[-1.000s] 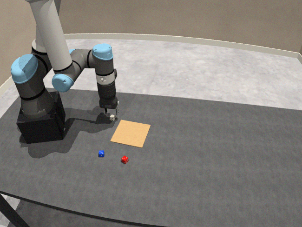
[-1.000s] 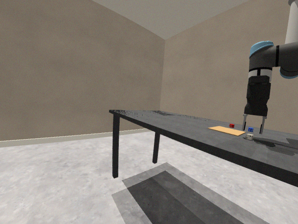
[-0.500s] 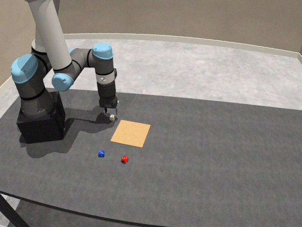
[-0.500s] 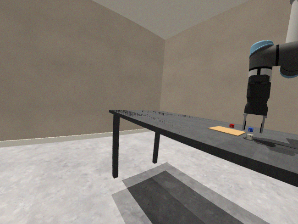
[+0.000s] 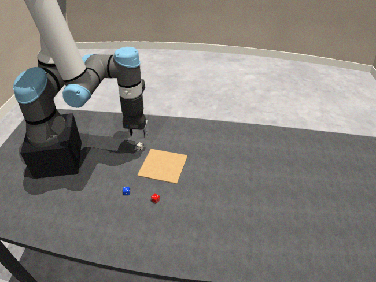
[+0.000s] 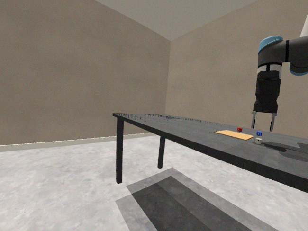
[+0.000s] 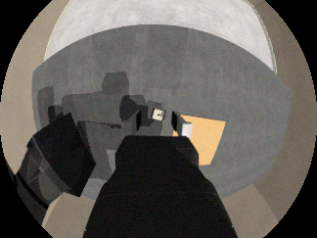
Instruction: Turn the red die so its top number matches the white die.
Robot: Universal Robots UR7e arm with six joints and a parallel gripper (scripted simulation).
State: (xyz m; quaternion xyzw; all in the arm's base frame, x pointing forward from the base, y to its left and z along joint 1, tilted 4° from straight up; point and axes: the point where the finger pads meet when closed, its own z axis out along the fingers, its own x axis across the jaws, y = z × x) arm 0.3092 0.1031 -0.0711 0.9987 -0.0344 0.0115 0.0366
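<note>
Made out the red die [image 5: 155,198] [image 6: 239,129] only in the top and exterior views, and likewise the blue die [image 5: 126,190] [image 6: 259,133]; found both resting on the counter [image 5: 243,197] [image 6: 186,131] [image 7: 245,97]. Saw the white die [image 5: 139,146] [image 6: 258,140] [image 7: 158,114] and the tan mat [image 5: 162,166] [image 6: 233,134] [image 7: 205,138] in all three views. Caught, in the exterior view, the space under both fingertips and above the counter; got from the wrist view the white die framed between the fingers, without contact. Could not read the top numbers of the red and white dice with certainty.

Found the tool [image 5: 137,136] [image 6: 261,129] [image 7: 156,117] wide open, with nothing gripped, pointing down above the counter near the white die. Located the red die well apart from the tool, off the mat and across it from the white die; in the top view, placed it below the mat, right of the blue die.
</note>
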